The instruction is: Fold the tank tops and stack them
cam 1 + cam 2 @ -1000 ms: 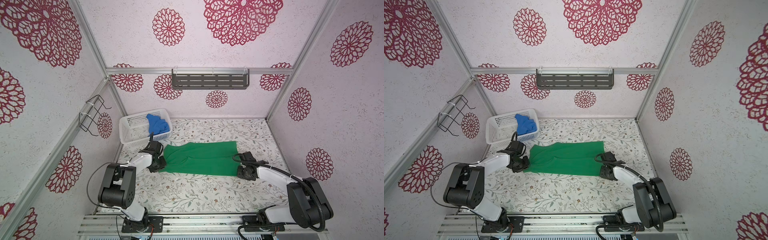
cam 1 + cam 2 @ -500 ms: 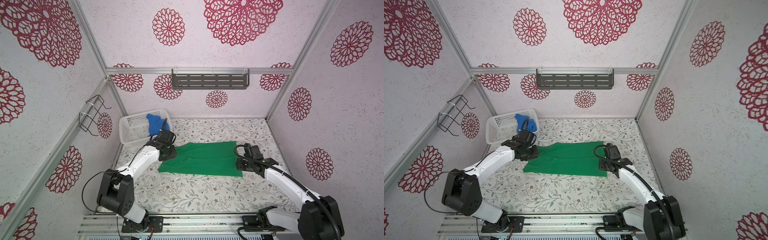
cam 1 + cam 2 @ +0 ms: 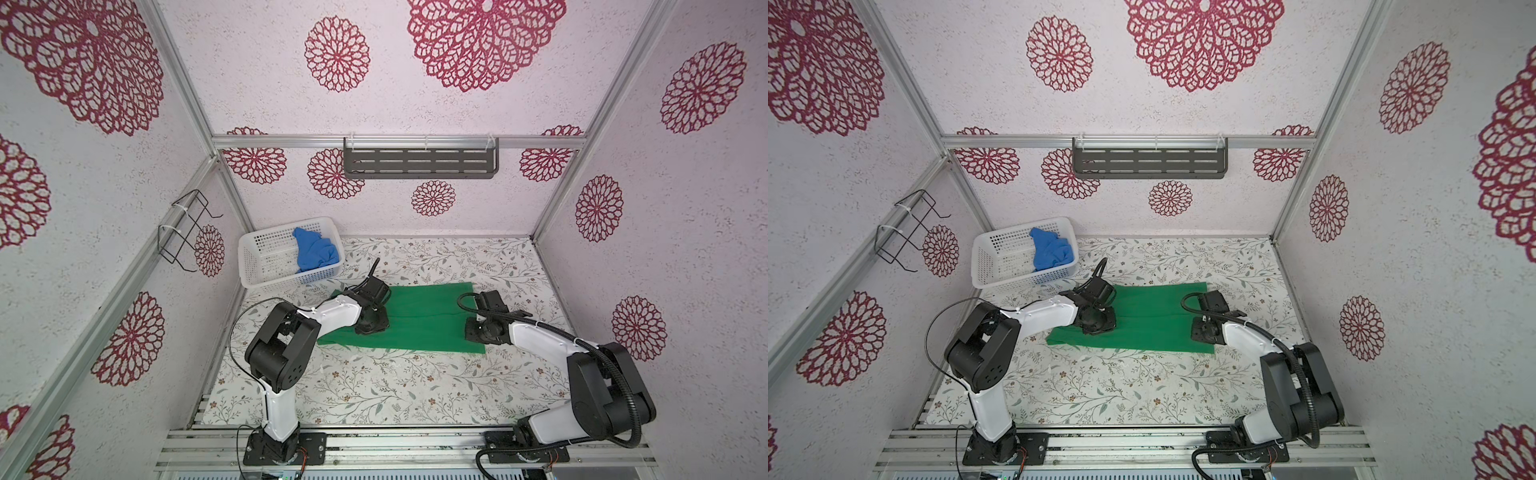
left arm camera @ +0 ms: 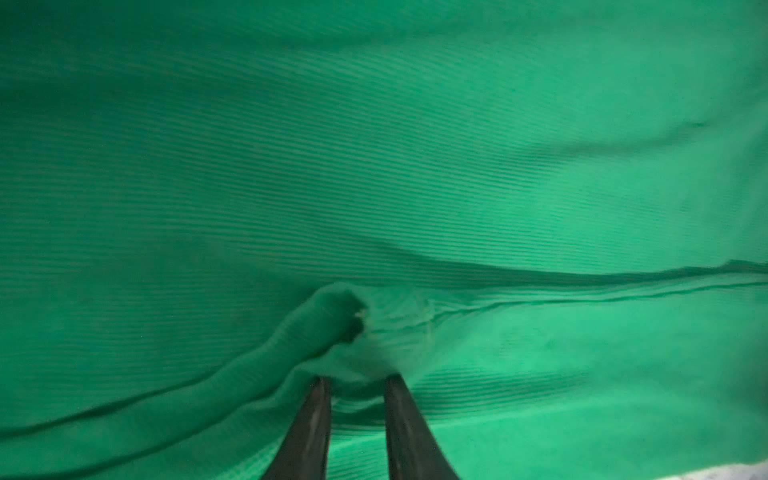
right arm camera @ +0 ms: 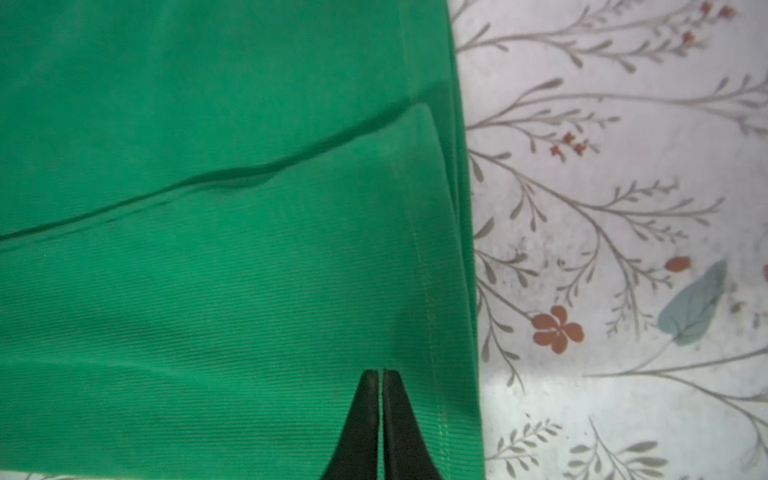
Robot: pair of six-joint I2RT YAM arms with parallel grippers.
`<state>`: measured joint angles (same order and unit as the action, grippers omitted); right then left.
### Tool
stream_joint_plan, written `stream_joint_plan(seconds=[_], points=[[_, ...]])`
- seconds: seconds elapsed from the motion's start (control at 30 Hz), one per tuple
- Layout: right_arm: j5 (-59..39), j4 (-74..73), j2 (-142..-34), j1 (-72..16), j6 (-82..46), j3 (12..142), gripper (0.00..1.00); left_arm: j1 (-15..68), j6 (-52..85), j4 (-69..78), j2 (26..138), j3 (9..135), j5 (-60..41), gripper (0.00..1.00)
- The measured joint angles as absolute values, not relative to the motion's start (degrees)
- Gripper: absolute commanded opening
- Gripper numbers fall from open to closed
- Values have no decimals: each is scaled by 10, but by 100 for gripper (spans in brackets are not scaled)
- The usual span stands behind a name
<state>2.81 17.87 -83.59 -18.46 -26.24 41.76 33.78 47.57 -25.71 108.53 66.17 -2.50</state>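
Observation:
The green tank top (image 3: 424, 320) (image 3: 1154, 320) lies flat on the floral table as a long band, with one layer folded over another. My left gripper (image 3: 372, 326) (image 3: 1100, 324) rests on its left part. In the left wrist view the left gripper (image 4: 357, 380) has its slightly parted fingers at a puckered fold of the green tank top (image 4: 374, 166). My right gripper (image 3: 478, 332) (image 3: 1202, 332) sits at the cloth's right end. In the right wrist view the right gripper (image 5: 381, 372) is shut, its tips on the green tank top (image 5: 208, 291) beside the stitched hem. The blue tank top (image 3: 313, 251) (image 3: 1050, 249) lies crumpled in the basket.
The white perforated basket (image 3: 266, 253) (image 3: 1000, 257) stands at the back left corner of the table (image 3: 374, 386). A black wire rack (image 3: 185, 228) hangs on the left wall. A dark slotted shelf (image 3: 419, 162) is mounted on the back wall. Walls enclose three sides.
The left gripper went from the cloth's left end in toward its middle, and the right one moved only a little. The left one now sits further in over the cloth. The right gripper closed further.

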Motion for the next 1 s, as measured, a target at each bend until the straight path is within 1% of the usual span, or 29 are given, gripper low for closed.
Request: stream_joint_plan(seconds=[0.2, 0.37, 0.43, 0.53, 0.6, 0.67, 0.73, 0.77, 0.83, 0.9, 0.93, 1.0], points=[[36, 174, -823, -205, -288, 379, 11, 346, 494, -209, 1054, 604, -28, 26], [25, 204, -763, -248, -325, 336, 12, 382, 548, -144, 959, 471, -60, 26], [16, 232, -743, -263, -337, 329, 12, 404, 575, -143, 921, 432, -66, 27], [-15, 277, -729, -273, -345, 331, 16, 437, 604, -189, 868, 401, -71, 30], [-23, 316, -726, -273, -342, 343, 26, 444, 610, -249, 839, 399, -68, 37], [-20, 352, -725, -267, -324, 372, 46, 431, 598, -316, 812, 415, -60, 45], [-17, 365, -724, -252, -294, 405, 61, 397, 575, -356, 802, 449, -51, 52], [-18, 363, -723, -239, -278, 424, 66, 375, 558, -366, 802, 473, -45, 54], [-19, 356, -721, -216, -244, 453, 65, 339, 526, -368, 806, 517, -37, 54], [-22, 345, -723, -197, -217, 477, 62, 311, 489, -361, 823, 565, -28, 51], [-23, 339, -726, -191, -205, 488, 60, 301, 463, -354, 840, 591, -25, 49], [-27, 328, -734, -181, -184, 506, 57, 288, 427, -341, 882, 636, -21, 47]])
